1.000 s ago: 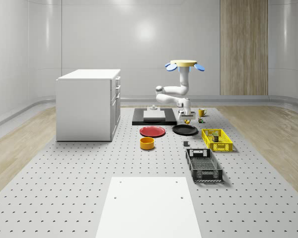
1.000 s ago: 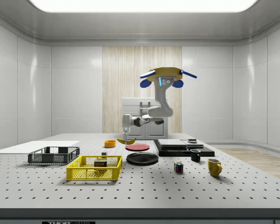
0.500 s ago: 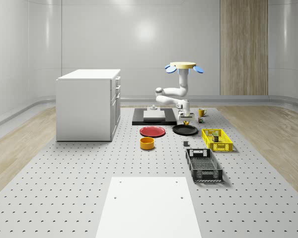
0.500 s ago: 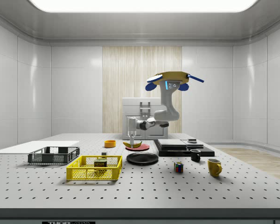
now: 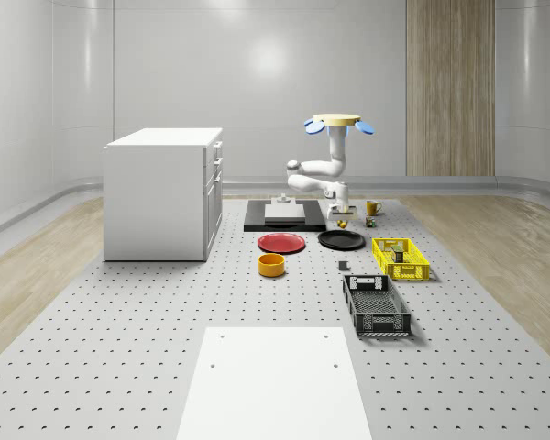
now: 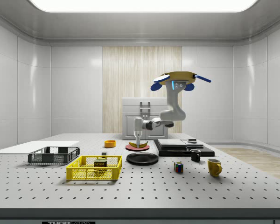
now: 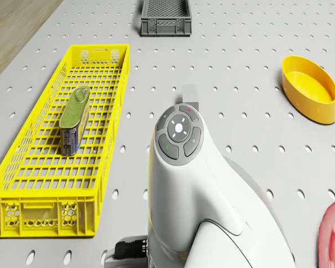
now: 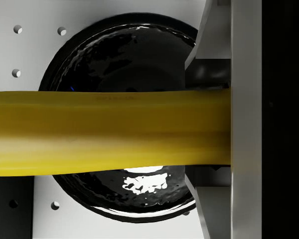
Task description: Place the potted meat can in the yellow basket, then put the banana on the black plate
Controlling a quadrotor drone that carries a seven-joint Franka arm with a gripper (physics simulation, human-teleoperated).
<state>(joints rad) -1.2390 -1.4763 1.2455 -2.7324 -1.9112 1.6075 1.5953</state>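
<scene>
The potted meat can (image 7: 73, 119) stands upright inside the yellow basket (image 7: 113, 84), also seen as the can (image 6: 100, 163) in the basket (image 6: 94, 173). My gripper (image 8: 209, 132) is shut on the banana (image 8: 109, 132), which crosses the view above the black plate (image 8: 119, 55). In the side view the banana (image 6: 139, 145) hangs under the gripper (image 6: 138, 138), a little above the black plate (image 6: 142, 158). The drone (image 6: 179, 79) hovers beyond the plate, its arm reaching toward the side view's left. In the whole-scene view the drone (image 5: 337, 120) hovers behind the plate (image 5: 341, 240).
A red plate (image 5: 281, 243) and a yellow bowl (image 5: 271, 265) lie left of the black plate in the whole-scene view. A dark crate (image 5: 376, 305) sits nearer the front, a white cabinet (image 5: 160, 192) at left. A cube (image 6: 178, 167) and two mugs (image 6: 214, 166) stand nearby.
The drone and arm have moved toward the side view's right, carrying the banana from beside the red plate to above the black plate.
</scene>
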